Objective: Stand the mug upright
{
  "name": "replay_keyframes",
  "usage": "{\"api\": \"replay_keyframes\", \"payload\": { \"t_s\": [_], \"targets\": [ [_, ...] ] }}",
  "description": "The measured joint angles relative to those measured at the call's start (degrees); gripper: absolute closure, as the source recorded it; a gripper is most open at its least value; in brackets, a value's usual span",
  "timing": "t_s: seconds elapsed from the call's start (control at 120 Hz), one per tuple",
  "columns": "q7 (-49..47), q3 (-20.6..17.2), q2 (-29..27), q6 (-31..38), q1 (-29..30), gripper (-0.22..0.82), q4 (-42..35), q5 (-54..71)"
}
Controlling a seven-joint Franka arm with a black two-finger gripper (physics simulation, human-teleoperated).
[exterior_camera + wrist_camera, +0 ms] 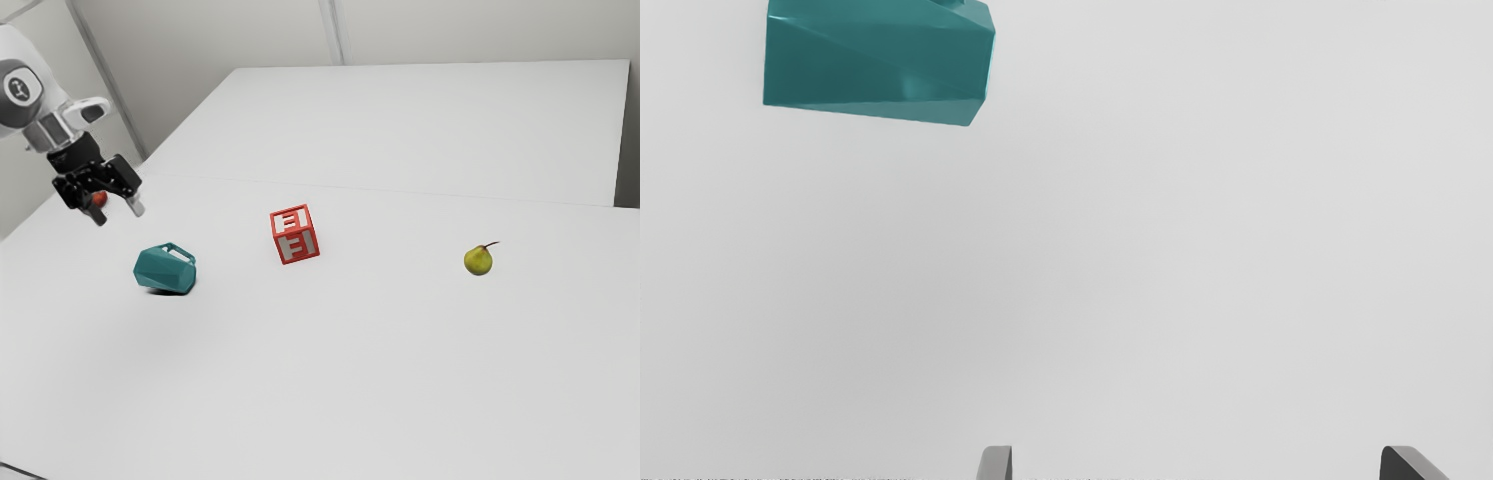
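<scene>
My gripper (118, 214) hangs above the table in the exterior view, up and to the left of the mug, its fingers apart with nothing between them. The teal faceted mug (165, 270) lies on its side, its handle toward the exterior view's upper right. Seen from the wrist, the mug (880, 60) is in front of the gripper (1196, 460) and apart from it, with part of the mug, including most of its handle, cut off by the picture's edge.
A red and white letter block (295, 235) sits to the mug's right in the exterior view, and a yellow-green pear (478, 261) farther right. A red object (99, 199) is partly hidden behind the gripper. All rest on the white table (400, 370).
</scene>
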Motion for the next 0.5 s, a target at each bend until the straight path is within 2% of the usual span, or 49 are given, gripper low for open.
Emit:
{"api": "replay_keyframes", "payload": {
  "t_s": [0.117,0.225,0.5],
  "targets": [
    [2.86,4.87,-0.63,2.13,-0.77,0.0,-2.44,-0.83],
    [6.36,7.89,0.09,3.24,0.34,0.0,-3.02,-1.81],
    [18.22,8.82,12.58,4.29,7.66,0.0,-1.4,-14.7]
  ]
}}
